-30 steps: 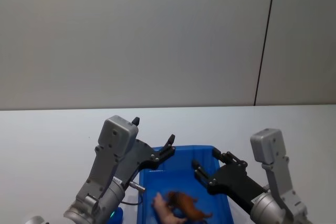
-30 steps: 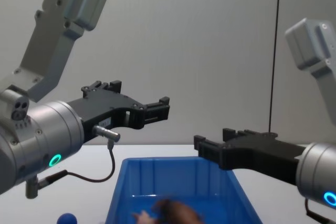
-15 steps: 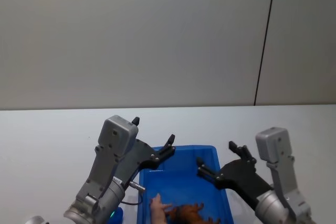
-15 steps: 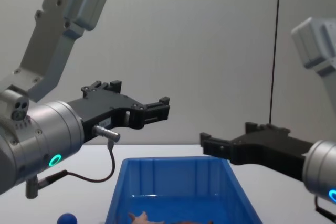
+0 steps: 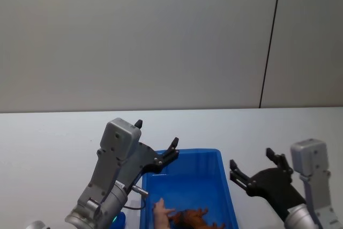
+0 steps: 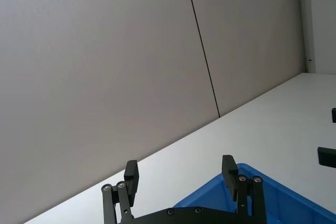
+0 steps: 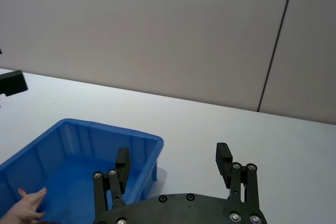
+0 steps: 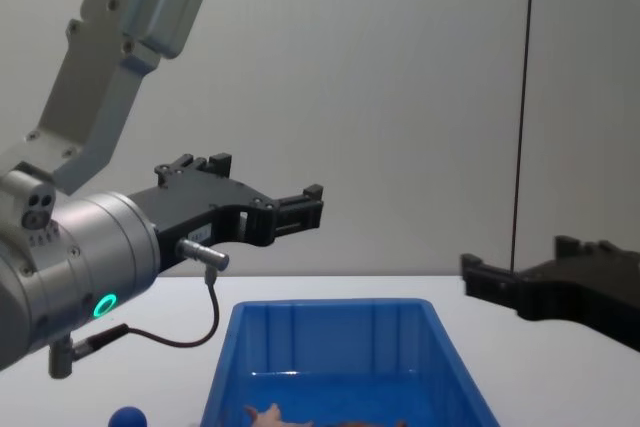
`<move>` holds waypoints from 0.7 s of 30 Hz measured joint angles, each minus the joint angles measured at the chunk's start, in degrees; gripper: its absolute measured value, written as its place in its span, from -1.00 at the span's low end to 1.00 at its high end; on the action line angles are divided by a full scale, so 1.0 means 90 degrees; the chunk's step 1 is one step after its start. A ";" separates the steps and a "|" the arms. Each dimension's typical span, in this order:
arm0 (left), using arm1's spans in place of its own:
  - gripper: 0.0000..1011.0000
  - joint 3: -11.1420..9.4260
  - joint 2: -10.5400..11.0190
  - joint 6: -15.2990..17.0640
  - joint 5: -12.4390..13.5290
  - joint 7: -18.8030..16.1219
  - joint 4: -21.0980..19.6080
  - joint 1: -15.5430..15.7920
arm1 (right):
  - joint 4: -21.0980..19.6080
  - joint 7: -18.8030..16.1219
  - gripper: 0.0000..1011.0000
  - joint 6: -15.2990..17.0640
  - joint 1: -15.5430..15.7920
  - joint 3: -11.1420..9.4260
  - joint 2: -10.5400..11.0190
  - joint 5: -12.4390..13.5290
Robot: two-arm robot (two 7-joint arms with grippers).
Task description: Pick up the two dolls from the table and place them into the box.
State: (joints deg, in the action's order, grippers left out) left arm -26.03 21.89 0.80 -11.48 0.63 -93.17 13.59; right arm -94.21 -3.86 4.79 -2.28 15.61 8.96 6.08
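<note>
You're looking at one pink doll (image 5: pixel 160 208), one brown doll (image 5: pixel 192 218), one blue bin (image 5: pixel 187 152), and two grippers: left gripper (image 5: pixel 156 133), right gripper (image 5: pixel 252 159).

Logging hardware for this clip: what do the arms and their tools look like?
The left arm and right arm are silver-grey with boxy wrist housings. The left tool and right tool are matte black, each with two blocky fingers on screwed linkages. The left arm carries a glowing green ring and a looping black cable with a metal plug.

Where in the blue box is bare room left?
Bare: box floor behind pink doll and brown doll, up to far wall; table beyond. Crowded: near end with both; left gripper above far-left corner, right gripper right of box.
</note>
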 joint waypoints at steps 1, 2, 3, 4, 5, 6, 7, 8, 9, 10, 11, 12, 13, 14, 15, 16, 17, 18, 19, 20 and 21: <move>0.98 0.0000 0.0000 0.0000 0.0000 0.0000 0.0000 0.0000 | -0.0056 0.0077 0.98 -0.0002 0.0066 -0.0024 0.0036 0.0024; 0.98 0.0000 0.0000 0.0000 0.0000 0.0000 0.0000 0.0000 | -0.0056 0.0077 0.98 -0.0002 0.0066 -0.0024 0.0036 0.0024; 0.98 0.0000 0.0000 0.0000 0.0000 0.0000 0.0000 0.0000 | -0.0098 0.0145 0.98 -0.0003 0.0117 -0.0043 0.0065 0.0044; 0.98 0.0000 0.0000 0.0000 0.0000 0.0000 0.0000 0.0000 | -0.0119 0.0176 0.98 -0.0004 0.0143 -0.0052 0.0080 0.0054; 0.98 0.0000 0.0000 0.0000 0.0000 0.0000 0.0000 0.0000 | -0.0140 0.0204 0.98 -0.0005 0.0163 -0.0059 0.0092 0.0064; 0.98 0.0000 0.0000 0.0000 0.0000 0.0000 0.0000 0.0000 | -0.0174 0.0257 0.98 -0.0006 0.0203 -0.0073 0.0116 0.0080; 0.98 0.0000 0.0000 0.0000 0.0000 0.0000 0.0000 0.0000 | -0.0189 0.0279 0.98 -0.0006 0.0220 -0.0080 0.0126 0.0088; 0.98 0.0000 0.0000 0.0000 0.0000 0.0000 0.0000 0.0000 | -0.0216 0.0316 0.98 -0.0007 0.0252 -0.0092 0.0144 0.0100; 0.98 0.0000 0.0000 0.0000 0.0000 0.0000 0.0000 0.0000 | -0.0228 0.0336 0.98 -0.0008 0.0267 -0.0097 0.0153 0.0106; 0.98 0.0000 0.0000 0.0000 0.0000 0.0000 0.0000 0.0000 | -0.0241 0.0358 0.98 -0.0008 0.0283 -0.0102 0.0160 0.0111; 0.98 0.0000 0.0000 0.0000 0.0000 0.0000 0.0000 0.0000 | -0.0251 0.0376 0.98 -0.0009 0.0295 -0.0106 0.0167 0.0117; 0.98 0.0000 0.0000 0.0000 0.0000 0.0000 0.0000 0.0000 | -0.0272 0.0411 0.98 -0.0010 0.0321 -0.0117 0.0181 0.0126; 0.98 0.0000 0.0000 0.0000 0.0000 0.0000 0.0000 0.0000 | -0.0282 0.0426 0.98 -0.0010 0.0333 -0.0119 0.0187 0.0130; 0.98 0.0000 0.0000 0.0000 0.0000 0.0001 0.0000 0.0000 | -0.0300 0.0451 0.98 -0.0011 0.0355 -0.0126 0.0198 0.0139; 0.98 0.0000 0.0000 0.0001 0.0000 0.0001 0.0000 0.0000 | -0.0300 0.0451 0.98 -0.0011 0.0355 -0.0126 0.0198 0.0139; 0.98 0.0003 0.0002 0.0009 0.0000 0.0001 -0.0002 -0.0003 | -0.0316 0.0475 0.98 -0.0012 0.0373 -0.0135 0.0209 0.0146; 0.98 0.0007 0.0006 0.0018 0.0000 0.0001 -0.0006 -0.0006 | -0.0329 0.0496 0.98 -0.0013 0.0387 -0.0140 0.0216 0.0151; 0.98 0.0010 0.0011 0.0025 0.0000 0.0001 -0.0010 -0.0011 | -0.0337 0.0507 0.98 -0.0014 0.0396 -0.0142 0.0222 0.0153; 0.98 0.0014 0.0020 0.0037 -0.0002 -0.0003 -0.0020 -0.0018 | -0.0342 0.0514 0.98 -0.0014 0.0401 -0.0144 0.0225 0.0155; 0.98 0.0018 0.0025 0.0051 -0.0003 -0.0008 -0.0026 -0.0022 | -0.0348 0.0523 0.98 -0.0015 0.0407 -0.0146 0.0229 0.0158; 0.98 0.0031 0.0049 0.0094 -0.0014 -0.0030 -0.0052 -0.0040 | -0.0354 0.0530 0.98 -0.0016 0.0414 -0.0148 0.0232 0.0161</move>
State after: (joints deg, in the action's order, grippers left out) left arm -25.75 22.33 1.65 -11.60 0.35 -93.64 13.23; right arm -97.39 0.91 4.65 1.44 14.28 11.04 7.53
